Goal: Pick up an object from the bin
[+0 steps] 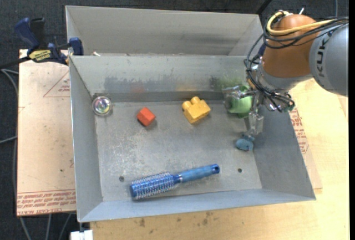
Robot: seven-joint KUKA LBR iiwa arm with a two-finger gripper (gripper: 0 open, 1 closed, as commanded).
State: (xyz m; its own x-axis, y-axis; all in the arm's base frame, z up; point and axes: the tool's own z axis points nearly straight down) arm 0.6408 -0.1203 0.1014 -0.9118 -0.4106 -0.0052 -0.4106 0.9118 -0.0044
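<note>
Pick not made: claw [254, 130], whether apart or together I cannot tell, hangs just over a blue lump [243, 144] by the bin's [83, 139] right wall.

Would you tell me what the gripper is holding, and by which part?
It cannot be told: the gripper is right at a small blue piece.

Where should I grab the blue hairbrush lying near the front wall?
Take the slim handle, coming straight down and closing across its width. The brush lies flat with its handle towards the arm's side. The bristled head is wider and prickly, so probably a poorer hold.
</note>
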